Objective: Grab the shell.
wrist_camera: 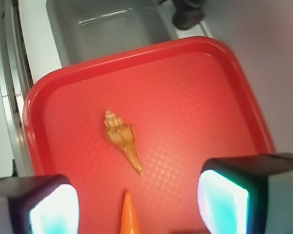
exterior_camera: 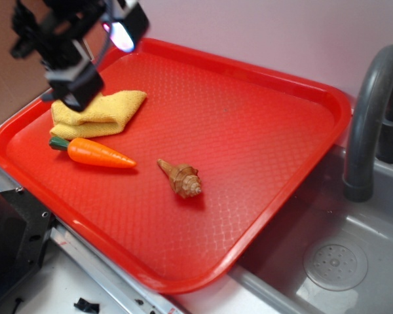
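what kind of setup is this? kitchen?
Probably a toy kitchen bench: a grey sink with a dark faucet, beside it a red tray holding a shell, toy carrot and yellow cloth.

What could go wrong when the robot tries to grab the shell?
The gripper is open and high above the cloth, far from the shell, so it may come down off target. The carrot lies near the shell's pointed end, so a finger might bump it. The small, tapered shell might slip out of the fingers across the tray.
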`<state>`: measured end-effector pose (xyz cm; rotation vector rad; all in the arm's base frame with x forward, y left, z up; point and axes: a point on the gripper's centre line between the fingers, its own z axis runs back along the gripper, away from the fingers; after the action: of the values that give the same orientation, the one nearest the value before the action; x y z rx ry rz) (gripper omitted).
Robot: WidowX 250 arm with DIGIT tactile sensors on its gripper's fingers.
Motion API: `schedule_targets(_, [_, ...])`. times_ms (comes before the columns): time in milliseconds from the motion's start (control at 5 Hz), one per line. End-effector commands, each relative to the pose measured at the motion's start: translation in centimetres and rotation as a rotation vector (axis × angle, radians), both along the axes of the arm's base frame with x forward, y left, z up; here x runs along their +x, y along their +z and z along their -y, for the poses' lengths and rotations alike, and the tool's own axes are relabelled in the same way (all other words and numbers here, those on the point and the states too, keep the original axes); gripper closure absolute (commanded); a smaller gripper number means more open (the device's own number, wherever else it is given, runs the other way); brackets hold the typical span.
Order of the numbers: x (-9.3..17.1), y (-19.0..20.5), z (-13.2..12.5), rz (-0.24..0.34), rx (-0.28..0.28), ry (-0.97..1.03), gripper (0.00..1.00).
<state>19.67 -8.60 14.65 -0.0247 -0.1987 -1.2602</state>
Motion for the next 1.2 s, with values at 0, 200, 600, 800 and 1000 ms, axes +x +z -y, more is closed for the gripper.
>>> schedule_targets(0, [0.1,-5.2,3.0,-0.036,0.102,-0.050,0.00])
schedule_targets(200, [0.1,-7.8,3.9,-0.082,0.121,-0.069,0.00])
schedule_targets(600, [-0.1,-11.9,4.0,-0.168,0.166,-0.089,0.00])
schedule_targets(800, [-0.2,-12.8,4.0,-0.191,0.207,-0.107,0.00])
schedule_targets(1000, [-0.3,-12.9,4.3,-0.184,0.214,-0.120,1.00])
